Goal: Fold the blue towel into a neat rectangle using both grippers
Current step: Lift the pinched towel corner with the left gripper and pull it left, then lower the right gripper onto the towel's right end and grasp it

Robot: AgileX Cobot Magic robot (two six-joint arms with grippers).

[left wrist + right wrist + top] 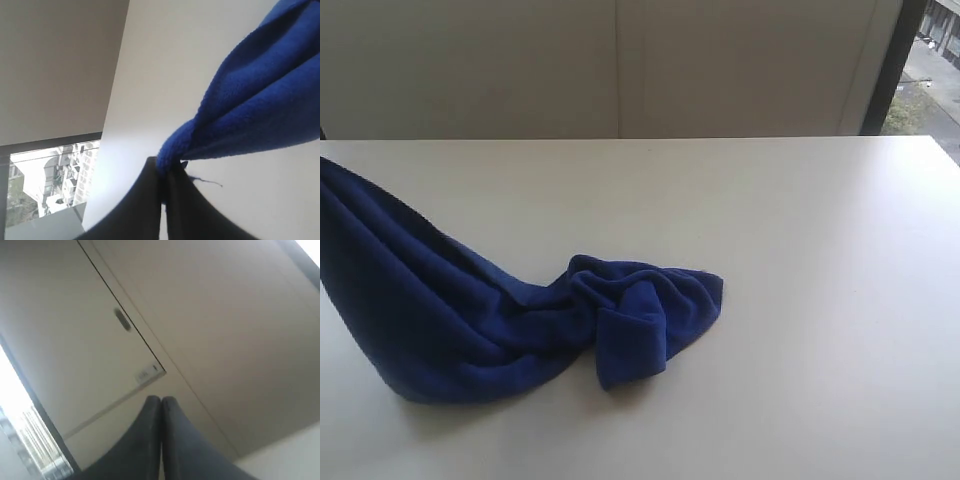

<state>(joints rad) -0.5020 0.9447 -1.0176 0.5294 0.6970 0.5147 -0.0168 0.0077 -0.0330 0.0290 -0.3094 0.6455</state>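
The blue towel (480, 315) lies crumpled on the white table (800, 300). Its left part rises in a taut sheet toward the left edge of the exterior view, and a bunched end rests near the middle. Neither arm shows in that view. In the left wrist view my left gripper (165, 167) is shut on a pinched corner of the towel (260, 100), which hangs away from the black fingers (145, 200) over the table. My right gripper (161, 401) is shut with nothing between its fingers; it points at a beige wall, away from the towel.
Beige wall panels (620, 60) stand behind the table's far edge. A dark window frame (892, 60) with a street view is at the far right. Bare tabletop stretches right of the towel.
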